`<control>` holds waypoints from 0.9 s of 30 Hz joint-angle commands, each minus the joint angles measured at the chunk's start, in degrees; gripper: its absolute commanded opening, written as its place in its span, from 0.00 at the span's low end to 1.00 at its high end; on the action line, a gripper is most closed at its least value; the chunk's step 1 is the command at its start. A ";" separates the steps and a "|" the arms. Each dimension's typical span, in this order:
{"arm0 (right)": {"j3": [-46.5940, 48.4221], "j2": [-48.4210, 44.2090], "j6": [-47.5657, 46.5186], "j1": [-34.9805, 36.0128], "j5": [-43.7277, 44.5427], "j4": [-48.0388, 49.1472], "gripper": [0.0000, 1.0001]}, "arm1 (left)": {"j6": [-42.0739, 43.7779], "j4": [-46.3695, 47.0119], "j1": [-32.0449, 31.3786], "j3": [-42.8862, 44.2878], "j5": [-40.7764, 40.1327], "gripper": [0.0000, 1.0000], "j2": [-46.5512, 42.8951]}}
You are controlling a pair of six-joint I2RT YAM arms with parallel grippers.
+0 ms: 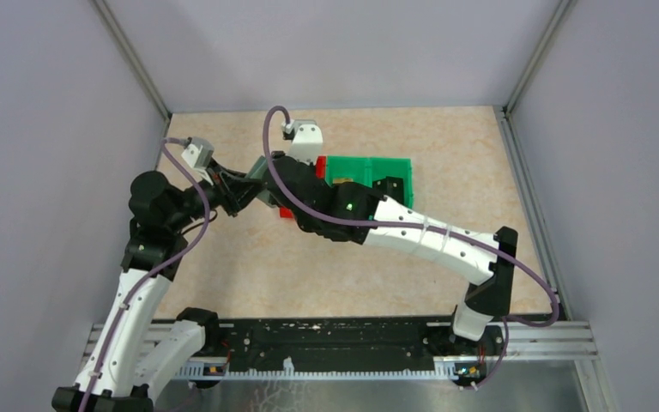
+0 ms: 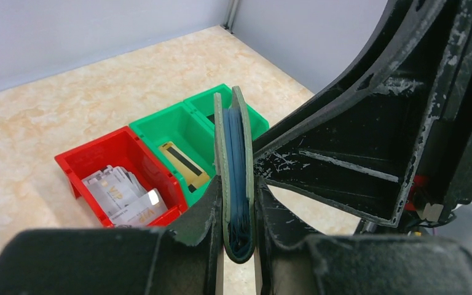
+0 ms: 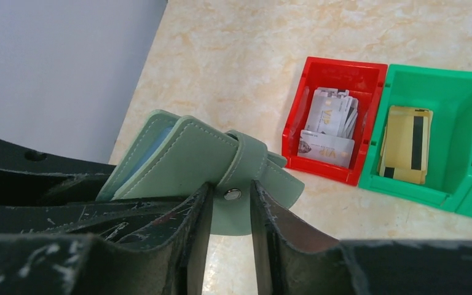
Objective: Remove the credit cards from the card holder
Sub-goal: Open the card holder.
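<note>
Left wrist view, left gripper (image 2: 236,206): clamped on one wallet (image 2: 236,141).
Right gripper (image 3: 230,195): narrowly parted astride tab (image 3: 233,216); grip unclear.
Bins: one red bin (image 2: 98,146), two green bins (image 2: 187,126).

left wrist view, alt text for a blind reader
The left fingers clamp the pale green card holder edge-on. Beyond it on the table sit a red bin of pale cards and a green bin with a yellowish striped card.
</note>
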 commanded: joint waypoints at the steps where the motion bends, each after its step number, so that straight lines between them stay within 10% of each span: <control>1: -1.75 0.77 -1.14 -0.01 1.25 12.30 0.28 | -6.64 3.36 -2.38 3.34 15.20 0.00 -0.86; 11: -10.02 -3.26 9.32 -4.38 -8.85 12.19 0.49 | -8.83 6.43 -2.38 5.53 16.02 0.00 -0.14; 17: -32.10 -15.64 16.22 -9.26 -23.63 39.83 0.50 | -9.97 7.22 -2.38 6.25 17.07 0.00 -0.30; 27: -40.28 -17.23 25.34 -13.22 -40.83 59.79 0.44 | -11.72 8.01 -2.38 7.50 17.73 0.00 0.54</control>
